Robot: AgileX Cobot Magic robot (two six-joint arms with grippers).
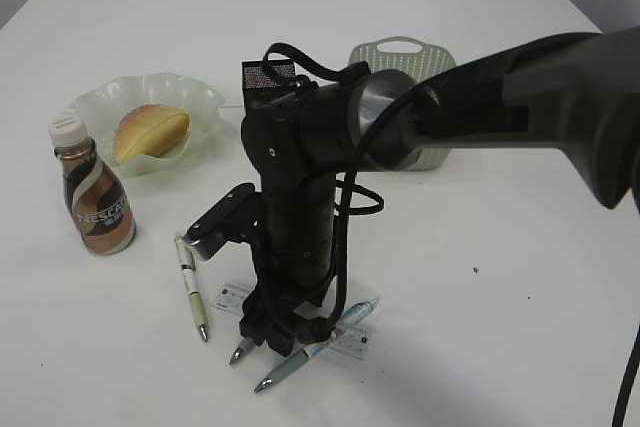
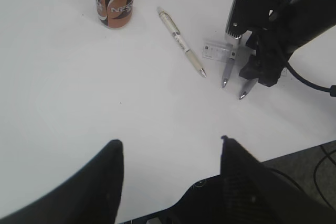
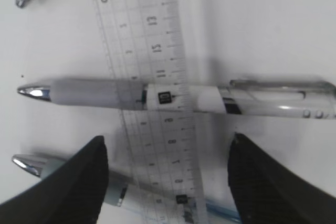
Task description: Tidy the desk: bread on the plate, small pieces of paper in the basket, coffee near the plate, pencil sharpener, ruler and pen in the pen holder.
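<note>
Ruler (image 3: 152, 103) lies between the open right tool's (image 3: 168, 177) fingers.

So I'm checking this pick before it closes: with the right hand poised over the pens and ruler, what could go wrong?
The right hand is open, straddling the clear ruler, which lies over two pens; the middle pen crosses under it. Closing may catch ruler and pen together, or flick one away. A third pen lies close by and could get knocked. The ruler lies propped on the pens, so the fingers may slip off it.
</note>
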